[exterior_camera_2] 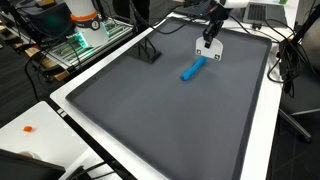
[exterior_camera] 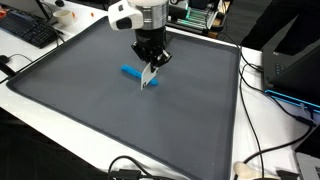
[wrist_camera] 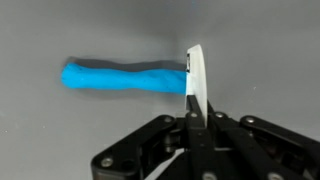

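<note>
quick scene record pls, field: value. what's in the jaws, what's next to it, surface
held: thin white flat piece, edge-on in the wrist view
jaws: shut on it
nearest: blue cylinder, lying flat, one end at the white piece; contact unclear
surface: dark grey mat on white table
periphery: black keyboard beyond the mat

A gray mat covers the counter. A black keyboard sits at one corner. An orange bit lies by an edge.

No legible text or labels.
</note>
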`<state>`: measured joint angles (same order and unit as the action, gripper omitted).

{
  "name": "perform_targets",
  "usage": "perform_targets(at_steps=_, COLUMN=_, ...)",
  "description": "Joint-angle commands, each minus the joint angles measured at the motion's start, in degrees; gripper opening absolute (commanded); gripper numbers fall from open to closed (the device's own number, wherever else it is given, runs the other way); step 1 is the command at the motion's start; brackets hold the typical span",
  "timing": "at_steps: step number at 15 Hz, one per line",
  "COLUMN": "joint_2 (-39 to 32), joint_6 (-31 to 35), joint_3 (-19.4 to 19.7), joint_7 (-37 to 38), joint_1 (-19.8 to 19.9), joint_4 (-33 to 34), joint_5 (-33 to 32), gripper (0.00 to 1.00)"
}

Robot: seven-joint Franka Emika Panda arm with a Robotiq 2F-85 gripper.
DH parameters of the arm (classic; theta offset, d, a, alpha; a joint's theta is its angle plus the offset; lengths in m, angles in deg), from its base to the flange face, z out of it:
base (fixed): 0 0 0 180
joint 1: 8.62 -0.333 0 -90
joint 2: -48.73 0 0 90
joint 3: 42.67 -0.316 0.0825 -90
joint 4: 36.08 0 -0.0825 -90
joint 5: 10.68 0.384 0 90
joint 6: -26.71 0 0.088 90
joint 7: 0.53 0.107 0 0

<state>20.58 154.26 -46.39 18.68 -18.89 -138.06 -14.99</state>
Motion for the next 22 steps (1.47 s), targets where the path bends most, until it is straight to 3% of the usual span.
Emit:
perform_targets(at_steps=1, joint_2=-1.31, joint_6=-2.16, joint_3=1.43, joint_7=-0.55, joint_1=-1.44, joint_4=1.87, joint_5=-1.98, gripper=0.01)
perform_targets(at_steps=22, joint_2=-4.46, joint_6=-0.45, joint_3=2.23, joint_7=0.46, joint_1=-2.29, joint_4=2.8, joint_5=-2.79, gripper=0.01)
